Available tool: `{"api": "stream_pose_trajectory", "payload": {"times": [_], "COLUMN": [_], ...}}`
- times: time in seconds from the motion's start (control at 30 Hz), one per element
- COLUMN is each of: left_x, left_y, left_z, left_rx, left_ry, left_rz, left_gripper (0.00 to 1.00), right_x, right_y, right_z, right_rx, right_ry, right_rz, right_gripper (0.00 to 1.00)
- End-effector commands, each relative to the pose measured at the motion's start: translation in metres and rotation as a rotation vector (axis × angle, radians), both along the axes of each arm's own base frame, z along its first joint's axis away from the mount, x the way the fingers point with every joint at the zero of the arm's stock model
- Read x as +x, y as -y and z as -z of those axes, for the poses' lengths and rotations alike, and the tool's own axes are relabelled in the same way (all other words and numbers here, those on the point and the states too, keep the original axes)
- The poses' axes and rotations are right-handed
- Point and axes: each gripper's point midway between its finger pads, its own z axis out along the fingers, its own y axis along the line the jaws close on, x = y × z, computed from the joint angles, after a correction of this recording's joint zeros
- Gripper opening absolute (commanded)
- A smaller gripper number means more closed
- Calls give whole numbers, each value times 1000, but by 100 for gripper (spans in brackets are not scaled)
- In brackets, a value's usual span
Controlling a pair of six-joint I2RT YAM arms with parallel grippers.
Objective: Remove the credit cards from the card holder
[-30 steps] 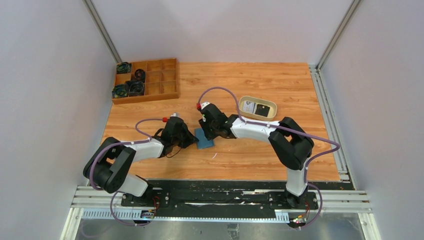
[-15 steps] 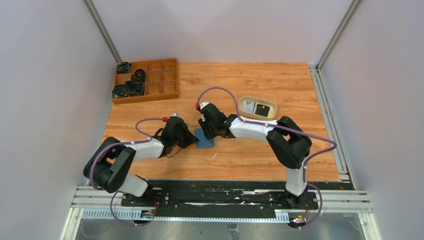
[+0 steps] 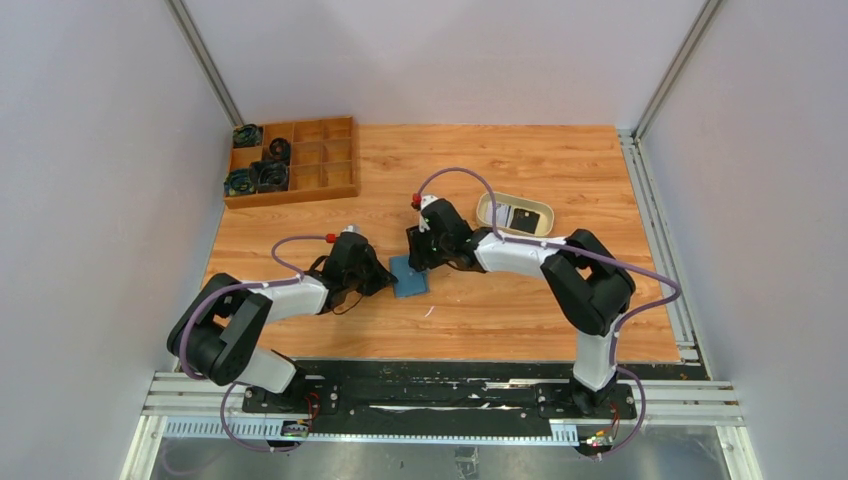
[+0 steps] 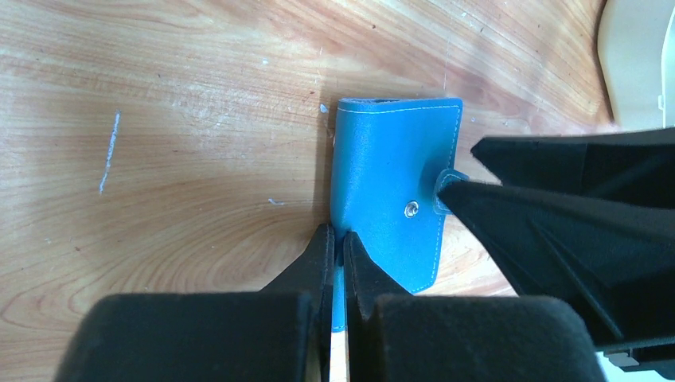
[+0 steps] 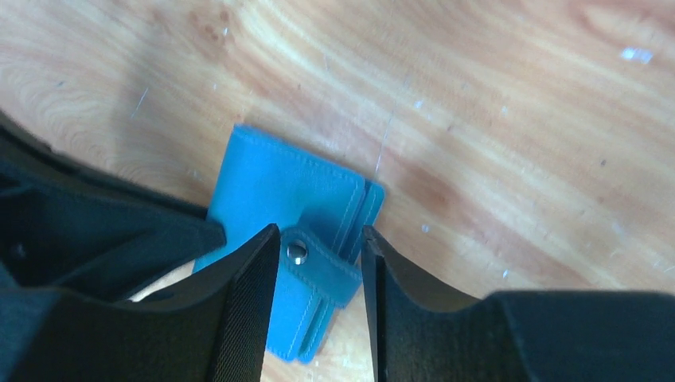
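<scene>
The teal-blue card holder [image 3: 409, 278] lies folded shut on the wooden table between both arms. My left gripper [image 4: 338, 248] is shut on its near edge, pinching the thin blue flap. In the left wrist view the card holder [image 4: 390, 159] shows a metal snap [image 4: 411, 208]. My right gripper [image 5: 320, 253] stands open, its fingers on either side of the snap strap [image 5: 322, 270] at the card holder's [image 5: 275, 187] side, with a gap on the right. Any credit cards in the holder are hidden.
A cream oval tray [image 3: 488, 207] behind the right arm holds a dark flat piece and a pale one. A wooden compartment box [image 3: 330, 160] with dark round parts sits at the back left. Grey walls and rails bound the table.
My right gripper has opened wider, and its wrist has shifted a little right and back. The left gripper and the card holder have stayed put.
</scene>
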Motion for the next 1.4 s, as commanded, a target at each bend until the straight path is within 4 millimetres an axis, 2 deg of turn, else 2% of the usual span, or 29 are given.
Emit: {"api": "stream_pose_trajectory", "payload": {"times": [0.0,0.17,0.37,0.57,0.83,1.37], "left_x": [-38,-33,-27,-30,-33,-40], "left_y": [-35,-30,-22,-30,-34,-29], "left_z": [48,44,41,52,62,78], "left_rx": [183,154,105,103,108,96], "left_ry": [-162,-111,-59,-80,-99,-139], "left_rz": [2,12,35,12,8,44], "left_gripper": [0,0,0,0,0,0], "right_x": [1,2,-5,-14,-25,-1], "right_y": [15,30,30,29,30,16], "right_z": [-9,-5,-9,0,13,13], "right_rx": [180,372,577,750,802,869], "right_ry": [-70,-175,-268,-387,-458,-458], "right_rz": [97,145,152,188,218,233], "right_gripper": [47,48,50,50,49,48]}}
